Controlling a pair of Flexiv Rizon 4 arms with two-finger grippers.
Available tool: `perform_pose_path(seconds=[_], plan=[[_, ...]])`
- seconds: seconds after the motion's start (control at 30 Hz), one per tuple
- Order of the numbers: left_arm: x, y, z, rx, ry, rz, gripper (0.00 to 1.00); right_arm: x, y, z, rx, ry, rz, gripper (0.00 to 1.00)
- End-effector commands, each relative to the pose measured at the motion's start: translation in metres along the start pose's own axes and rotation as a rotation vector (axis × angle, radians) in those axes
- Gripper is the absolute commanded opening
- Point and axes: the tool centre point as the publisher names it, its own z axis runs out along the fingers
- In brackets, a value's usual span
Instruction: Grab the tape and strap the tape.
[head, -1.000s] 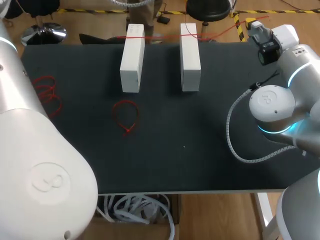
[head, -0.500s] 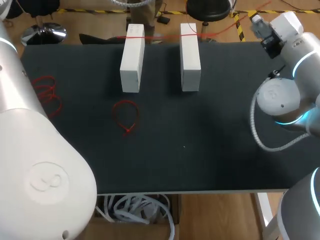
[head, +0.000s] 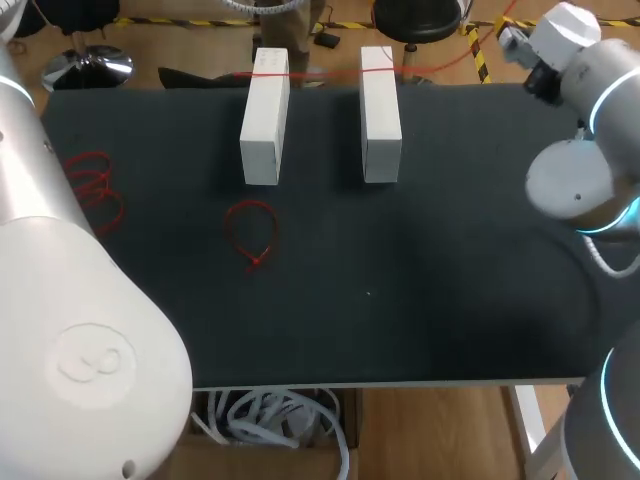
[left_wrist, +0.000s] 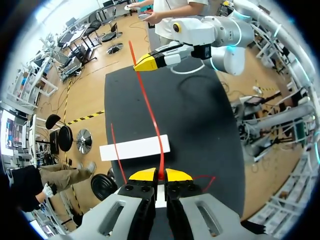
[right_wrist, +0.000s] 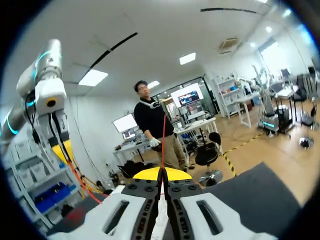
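A long red strap (head: 330, 73) is stretched across the far ends of two white blocks (head: 264, 115) (head: 380, 112). In the left wrist view my left gripper (left_wrist: 160, 175) is shut on one end of the strap (left_wrist: 150, 115), just above a white block (left_wrist: 134, 148). The strap runs on to my right gripper (left_wrist: 150, 61) across the table. My right gripper (right_wrist: 162, 173) is shut on the other end of the strap (right_wrist: 163, 140). In the head view it (head: 512, 42) hangs past the table's far right corner. My left gripper is hidden there.
A closed red loop (head: 252, 230) lies on the dark mat in front of the left block. Several more red straps (head: 95, 185) are piled near the mat's left edge. My left arm's bulk (head: 70, 320) covers the near left of the table.
My right arm has swung back and to the right, carrying its end of the strap toward the far right corner. The blocks and loose straps have not moved.
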Motion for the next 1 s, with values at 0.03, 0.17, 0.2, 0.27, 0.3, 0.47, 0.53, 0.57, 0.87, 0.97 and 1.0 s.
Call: perform_pose_path(seconds=[0.03,0.17,0.2,0.27,0.3,0.47,0.53,0.57,0.87,0.97,1.0], plan=[[-0.001,-0.001,-0.001,-0.004,0.003,-0.001,0.00,0.002,0.010,-0.003,0.149,-0.092,-0.626,0.00],[-0.001,-0.001,-0.001,-0.004,0.003,-0.001,0.00,0.007,0.012,-0.006,0.168,-0.072,-0.828,0.00],[-0.001,-0.001,-0.001,-0.004,0.003,-0.001,0.00,0.009,0.012,-0.007,0.178,-0.065,-0.907,0.00],[-0.001,-0.001,-0.001,-0.004,0.003,-0.001,0.00,0.011,0.012,-0.009,0.179,-0.063,-0.962,0.00],[-0.001,-0.001,-0.001,-0.004,0.003,-0.001,0.00,0.012,0.011,-0.009,0.193,-0.055,-1.001,0.00],[-0.001,-0.001,-0.001,-0.004,0.003,-0.001,0.00,0.011,0.004,-0.010,0.242,-0.044,-0.974,0.00],[-0.001,-0.001,-0.001,-0.004,0.003,-0.001,0.00,0.011,0.004,-0.010,0.242,-0.044,-0.974,0.00],[-0.001,-0.001,-0.001,-0.004,0.003,-0.001,0.00,0.011,0.004,-0.010,0.242,-0.044,-0.974,0.00],[-0.001,-0.001,-0.001,-0.004,0.003,-0.001,0.00,0.011,0.004,-0.010,0.242,-0.044,-0.974,0.00],[-0.001,-0.001,-0.001,-0.004,0.003,-0.001,0.00,0.011,0.004,-0.010,0.242,-0.044,-0.974,0.00],[-0.001,-0.001,-0.001,-0.004,0.003,-0.001,0.00,0.011,0.004,-0.010,0.242,-0.044,-0.974,0.00]])
